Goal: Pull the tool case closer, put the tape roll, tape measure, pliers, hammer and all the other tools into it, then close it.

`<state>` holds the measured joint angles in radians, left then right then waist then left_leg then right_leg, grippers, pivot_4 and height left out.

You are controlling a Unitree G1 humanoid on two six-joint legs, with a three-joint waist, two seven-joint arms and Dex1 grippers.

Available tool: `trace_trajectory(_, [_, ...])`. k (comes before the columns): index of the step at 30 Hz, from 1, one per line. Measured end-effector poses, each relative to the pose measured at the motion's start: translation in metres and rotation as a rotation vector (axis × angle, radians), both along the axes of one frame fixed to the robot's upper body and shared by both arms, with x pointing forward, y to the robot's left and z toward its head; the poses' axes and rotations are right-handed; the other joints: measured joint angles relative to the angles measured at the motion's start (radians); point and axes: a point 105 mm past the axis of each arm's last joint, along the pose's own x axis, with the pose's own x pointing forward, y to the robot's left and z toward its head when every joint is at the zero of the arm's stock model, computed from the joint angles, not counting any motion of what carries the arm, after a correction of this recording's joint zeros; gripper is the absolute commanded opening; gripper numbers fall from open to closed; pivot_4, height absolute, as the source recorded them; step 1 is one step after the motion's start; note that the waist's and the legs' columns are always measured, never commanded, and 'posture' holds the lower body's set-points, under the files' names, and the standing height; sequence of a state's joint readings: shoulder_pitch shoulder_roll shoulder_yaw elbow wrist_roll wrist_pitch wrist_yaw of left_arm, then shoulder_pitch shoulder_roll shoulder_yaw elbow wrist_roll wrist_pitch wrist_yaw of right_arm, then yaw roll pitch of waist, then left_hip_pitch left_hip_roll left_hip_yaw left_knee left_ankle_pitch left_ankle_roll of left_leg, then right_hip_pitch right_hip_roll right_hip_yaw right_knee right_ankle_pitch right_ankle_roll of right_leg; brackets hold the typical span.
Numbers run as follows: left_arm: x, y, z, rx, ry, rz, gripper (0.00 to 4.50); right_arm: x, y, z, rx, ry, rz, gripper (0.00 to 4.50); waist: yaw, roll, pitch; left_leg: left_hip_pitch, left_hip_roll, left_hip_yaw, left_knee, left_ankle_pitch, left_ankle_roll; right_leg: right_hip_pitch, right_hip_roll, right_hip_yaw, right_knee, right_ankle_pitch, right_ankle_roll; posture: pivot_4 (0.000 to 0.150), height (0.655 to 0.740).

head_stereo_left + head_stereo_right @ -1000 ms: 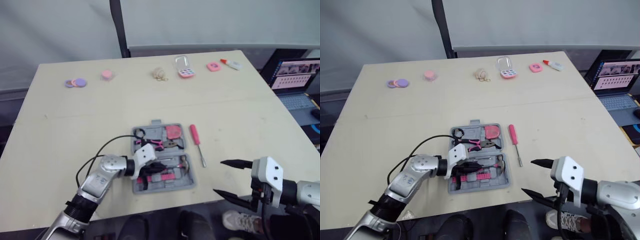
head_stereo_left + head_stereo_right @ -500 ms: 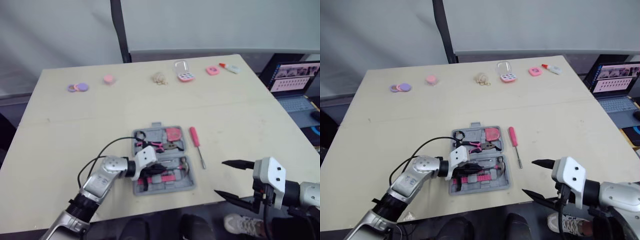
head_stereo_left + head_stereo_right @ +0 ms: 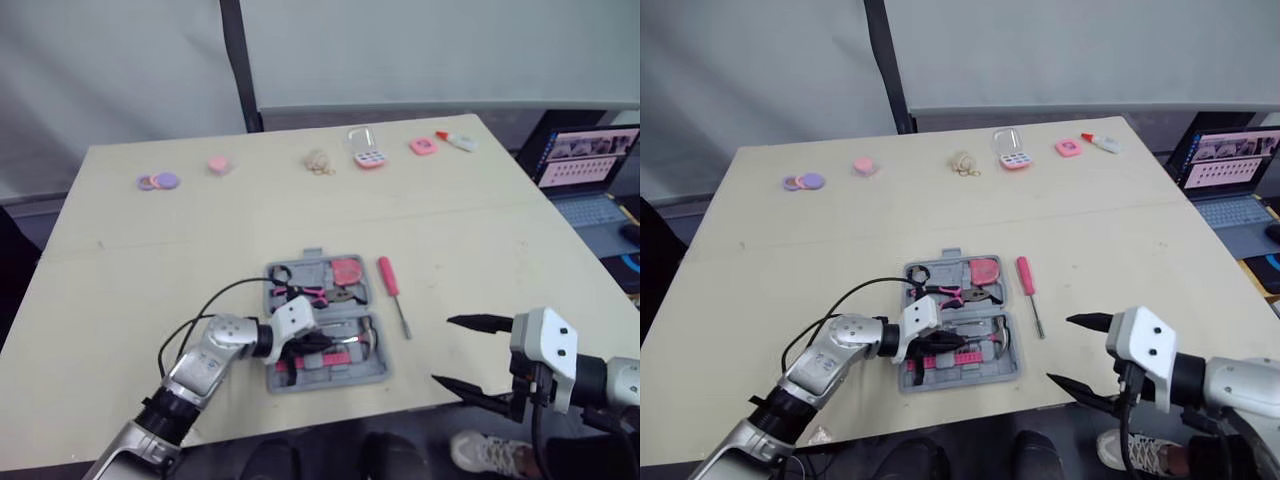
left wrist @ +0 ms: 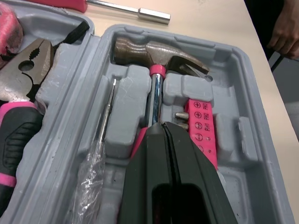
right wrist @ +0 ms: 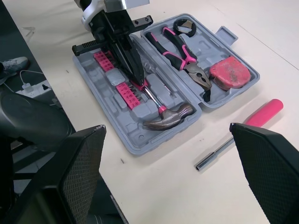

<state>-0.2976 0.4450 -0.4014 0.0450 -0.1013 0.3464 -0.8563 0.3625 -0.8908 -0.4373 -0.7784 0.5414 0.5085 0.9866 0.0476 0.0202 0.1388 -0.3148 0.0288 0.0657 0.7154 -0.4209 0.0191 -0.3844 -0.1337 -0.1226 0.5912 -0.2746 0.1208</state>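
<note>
The tool case (image 3: 335, 376) lay open near the middle of the worktop (image 3: 150, 270), towards its near edge, with both grey halves flat. In the near half the hammer (image 4: 154, 51) sat in its moulded slot, its head towards the right, with a pink bit holder (image 4: 203, 126) just beside its handle and a thin metal shaft (image 4: 110, 105) on the other side. The far half held the pliers (image 5: 187, 63), a pink tape measure (image 5: 229, 72) to their right and a black ring (image 3: 280, 270) at the left corner. A pink-handled screwdriver (image 3: 392, 284) lay on the worktop just to the right of the case, apart from it.

The left tool (image 4: 162, 128) reached into the near half of the case with its two fingers pressed together, gripping nothing; their tips were at the pink part of the hammer's handle. The right tool (image 3: 470, 355) hung by the worktop's near right edge, well apart from the case, its fingers spread wide and empty.

Along the far edge stood a row of small things: purple and pink discs (image 3: 157, 181), a pink round piece (image 3: 217, 163), a beige knot (image 3: 318, 160), a pink keypad toy (image 3: 368, 155), a pink square piece (image 3: 422, 146) and a white tube (image 3: 457, 140). A laptop (image 3: 585, 160) stood off to the right of the worktop. A person's hand (image 4: 285, 32) appeared past the worktop's edge in the left wrist view.
</note>
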Motion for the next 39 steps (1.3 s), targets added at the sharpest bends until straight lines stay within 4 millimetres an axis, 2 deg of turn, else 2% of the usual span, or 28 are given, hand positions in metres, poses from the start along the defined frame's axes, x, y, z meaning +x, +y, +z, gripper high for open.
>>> trace_trajectory(8, [0.000, -0.001, -0.002, -0.005, 0.010, 0.005, 0.05, -0.001, 0.001, 0.000, 0.006, 0.004, 0.004, 4.50, -0.002, 0.002, -0.004, 0.002, 0.000, -0.002, 0.000, -0.002, 0.001, 0.002, -0.006, 0.004, -0.001, -0.001, -0.002, 0.150, 0.7287])
trace_trajectory(11, [0.000, 0.004, 0.000, -0.037, 0.026, 0.039, 0.05, 0.000, 0.001, 0.001, 0.006, -0.002, 0.006, 4.50, -0.007, 0.002, -0.003, 0.002, 0.000, -0.002, 0.000, -0.002, 0.001, 0.001, -0.012, 0.003, -0.001, -0.001, -0.002, 0.150, 0.7287])
trace_trajectory(14, [-0.002, 0.021, 0.012, -0.108, 0.064, 0.110, 0.05, 0.001, 0.002, 0.002, 0.007, -0.008, 0.006, 4.50, -0.027, -0.001, 0.003, -0.005, 0.001, -0.002, 0.000, 0.000, -0.002, -0.009, -0.011, 0.003, 0.002, -0.001, -0.002, 0.150, 0.7287])
trace_trajectory(16, [-0.001, 0.041, 0.026, -0.131, 0.074, 0.171, 0.05, 0.002, 0.002, 0.003, 0.008, -0.015, 0.007, 4.50, -0.035, -0.005, 0.014, -0.006, 0.002, -0.003, 0.000, 0.000, -0.003, -0.010, -0.004, 0.000, 0.002, -0.001, -0.002, 0.150, 0.7287])
trace_trajectory(19, [0.001, 0.061, 0.066, -0.200, -0.045, 0.216, 0.05, 0.005, 0.003, 0.003, 0.016, -0.016, 0.012, 4.50, -0.032, -0.004, 0.024, -0.008, 0.000, -0.002, 0.000, 0.000, -0.002, -0.010, -0.003, -0.001, 0.002, 0.000, 0.001, 0.150, 0.7287])
trace_trajectory(21, [-0.008, 0.074, 0.086, -0.224, -0.097, 0.221, 0.05, 0.007, 0.004, 0.000, 0.029, -0.007, 0.016, 4.50, -0.031, -0.004, 0.025, -0.009, 0.000, -0.002, 0.000, 0.000, -0.001, -0.010, -0.003, -0.003, 0.001, 0.001, 0.001, 0.150, 0.7287])
trace_trajectory(24, [-0.029, 0.102, 0.100, -0.234, -0.100, 0.254, 0.05, 0.011, 0.004, -0.005, 0.039, 0.002, 0.015, 4.50, -0.030, -0.002, 0.027, -0.010, 0.000, -0.002, -0.001, -0.001, -0.001, -0.010, -0.003, -0.006, -0.001, 0.001, 0.001, 0.150, 0.7287])
trace_trajectory(28, [-0.057, 0.134, 0.096, -0.237, -0.057, 0.341, 1.79, 0.013, 0.000, -0.010, 0.042, 0.011, -0.002, 4.50, -0.028, -0.001, 0.030, -0.011, 0.001, -0.002, 0.000, -0.003, -0.001, -0.011, -0.002, -0.008, -0.002, 0.000, 0.001, 0.150, 0.7287])
trace_trajectory(33, [-0.092, 0.172, 0.077, -0.193, -0.056, 0.489, 4.39, 0.009, -0.005, -0.021, 0.058, 0.046, -0.029, 4.50, -0.024, -0.002, 0.032, -0.012, 0.001, -0.002, 0.000, -0.004, -0.002, -0.012, -0.002, -0.008, -0.006, 0.000, 0.000, 0.150, 0.7287])
trace_trajectory(39, [-0.134, 0.191, 0.057, -0.184, -0.088, 0.545, 4.46, -0.001, -0.006, -0.034, 0.090, 0.091, -0.060, 4.50, -0.024, -0.003, 0.033, -0.016, 0.002, -0.001, 0.001, -0.005, -0.001, -0.018, -0.003, -0.007, -0.005, -0.001, -0.001, 0.150, 0.7287])
